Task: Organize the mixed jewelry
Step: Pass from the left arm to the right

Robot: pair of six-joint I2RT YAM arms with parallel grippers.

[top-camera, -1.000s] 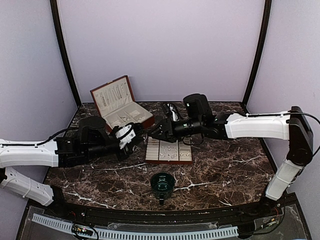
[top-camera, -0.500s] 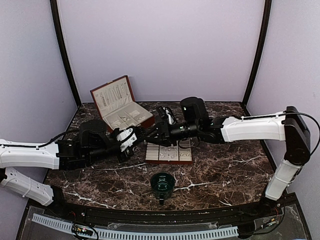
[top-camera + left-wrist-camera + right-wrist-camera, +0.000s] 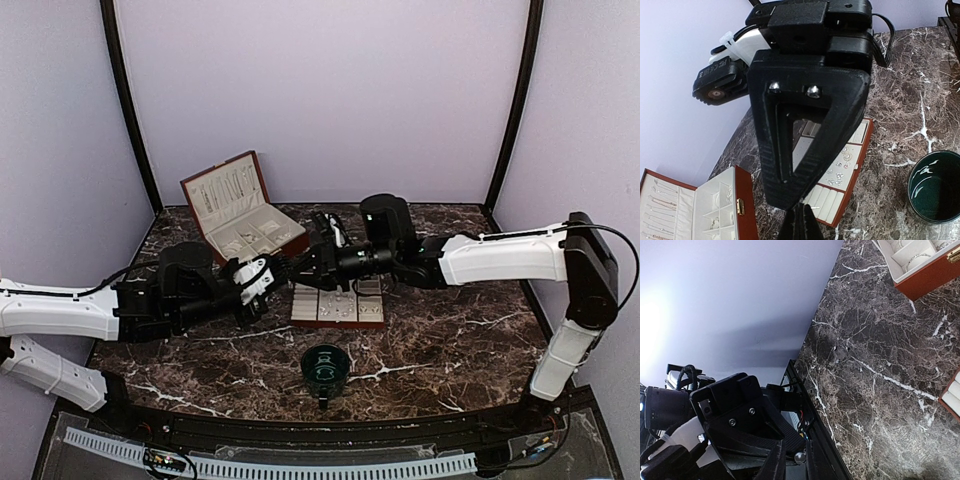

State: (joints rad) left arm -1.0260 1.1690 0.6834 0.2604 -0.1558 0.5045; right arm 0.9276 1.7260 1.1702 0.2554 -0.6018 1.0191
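Upright dark green cup; veined marble table

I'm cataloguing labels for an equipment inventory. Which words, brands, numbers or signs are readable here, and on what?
No text reads clearly in any view.
Raised lettering on the black motor housing: too blurred to read.
Jewelry box, green cup: no markings visible.

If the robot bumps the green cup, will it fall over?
Probably not easily: the green cup stands upright on the flat marble table and looks wide-mouthed, so it would likely slide rather than tip. Its glossy surface hints at glazed ceramic, so it may be slippery to grip and could chip if dropped.
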